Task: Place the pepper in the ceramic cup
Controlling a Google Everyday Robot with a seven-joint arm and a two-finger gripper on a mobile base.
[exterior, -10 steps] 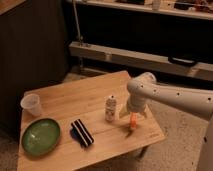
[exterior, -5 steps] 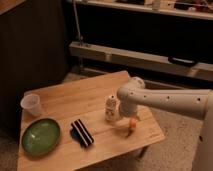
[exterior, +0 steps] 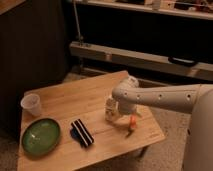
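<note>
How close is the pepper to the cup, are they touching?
Apart. The camera view shows the pepper lying by the gripper at one end of the table, the ceramic cup at the opposite end.

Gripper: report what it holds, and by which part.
Nothing visibly: the gripper hangs by the white bottle; the pepper lies free on the table.

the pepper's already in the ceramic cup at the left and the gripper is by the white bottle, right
No: the camera view shows the pepper lying on the table, not in the ceramic cup at the left. The gripper is by the white bottle.
</note>
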